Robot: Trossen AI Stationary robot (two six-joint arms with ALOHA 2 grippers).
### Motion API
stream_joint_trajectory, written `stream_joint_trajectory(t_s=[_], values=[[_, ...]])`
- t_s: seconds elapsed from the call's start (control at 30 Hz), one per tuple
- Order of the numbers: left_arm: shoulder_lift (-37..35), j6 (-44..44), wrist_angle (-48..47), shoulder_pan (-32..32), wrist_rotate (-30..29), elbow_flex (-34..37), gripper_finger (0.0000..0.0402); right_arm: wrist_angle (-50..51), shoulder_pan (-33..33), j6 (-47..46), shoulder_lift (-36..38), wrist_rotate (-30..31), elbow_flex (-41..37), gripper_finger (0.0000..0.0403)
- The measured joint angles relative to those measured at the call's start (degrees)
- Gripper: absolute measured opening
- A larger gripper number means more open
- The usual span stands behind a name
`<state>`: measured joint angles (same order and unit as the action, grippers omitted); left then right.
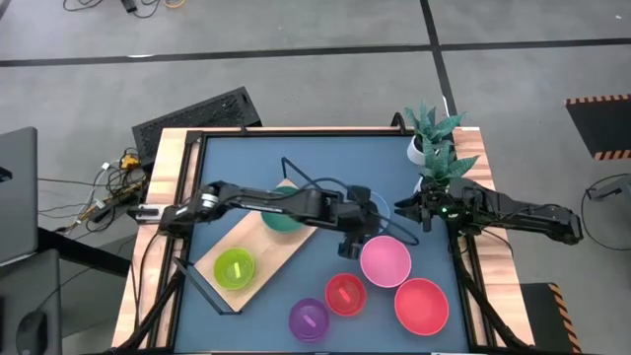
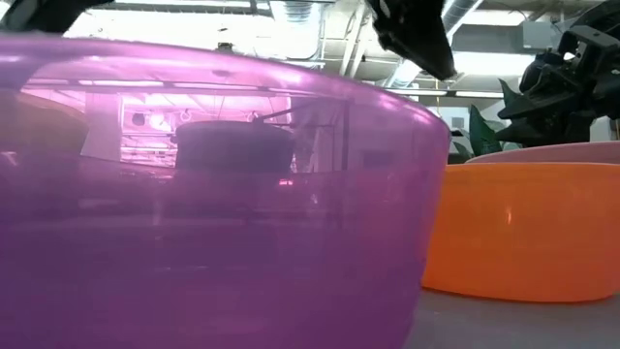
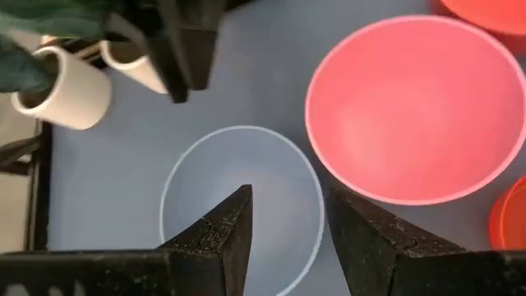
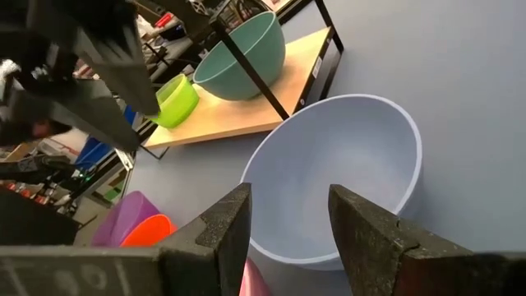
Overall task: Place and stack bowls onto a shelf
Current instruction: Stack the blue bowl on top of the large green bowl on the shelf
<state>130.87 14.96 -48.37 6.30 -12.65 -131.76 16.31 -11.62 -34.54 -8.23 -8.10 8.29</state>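
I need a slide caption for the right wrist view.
Open right gripper over blue bowl; green bowl and lime bowl on shelf.

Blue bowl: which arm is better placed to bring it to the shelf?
Probably left: left gripper open over the blue bowl, shelf on its side. The right gripper, also open at the bowl, is farther from the shelf.
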Motion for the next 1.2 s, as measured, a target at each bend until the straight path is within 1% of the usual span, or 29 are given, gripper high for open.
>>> stream_joint_trajectory(t_s=[0.1,0.2,0.3,0.37,0.7,0.8,0.87,0.93,1.0,1.13,1.2], values=[[3.0,3.9,-1.4,-0.3,0.3,-3.4,0.0141,0.1,0.0,0.0,0.0,0.0,0.0,0.0189],[3.5,7.4,-2.3,-0.7,0.3,-2.2,0.0141,0.1,0.0,0.0,0.0,-0.3,0.0,0.0189],[3.9,9.0,-3.8,-1.0,0.3,-1.3,0.0141,0.1,0.0,0.0,0.0,-1.0,0.0,0.0189],[4.2,9.0,-6.8,-1.2,0.3,-1.2,0.0141,0.1,0.0,0.0,0.0,-1.0,0.0,0.0189],[6.3,9.9,-6.8,-1.4,1.9,-1.1,0.0141,0.2,0.0,0.0,0.0,-1.0,0.0,0.0189],[7.4,11.0,-5.8,-1.4,1.8,-1.2,0.0141,0.5,0.0,0.0,0.0,-1.0,0.0,0.0189],[8.1,11.1,-7.5,-1.4,1.9,-1.1,0.0141,1.0,0.0,0.0,0.0,-1.0,0.0,0.0189],[9.0,10.9,-7.1,-1.4,1.8,-1.1,0.0141,1.8,0.0,0.0,0.0,-1.0,0.0,0.0189],[9.1,10.9,-8.6,-1.4,1.4,-1.1,0.0141,1.8,0.0,-0.1,0.0,-1.0,0.0,0.0189],[9.1,10.9,-7.7,-1.7,0.5,-1.1,0.0140,1.9,0.0,0.0,0.0,-1.0,0.0,0.0189],[9.1,10.9,-8.2,-1.9,0.5,-1.1,0.0132,1.9,0.0,0.0,0.0,-1.0,0.0,0.0189]])
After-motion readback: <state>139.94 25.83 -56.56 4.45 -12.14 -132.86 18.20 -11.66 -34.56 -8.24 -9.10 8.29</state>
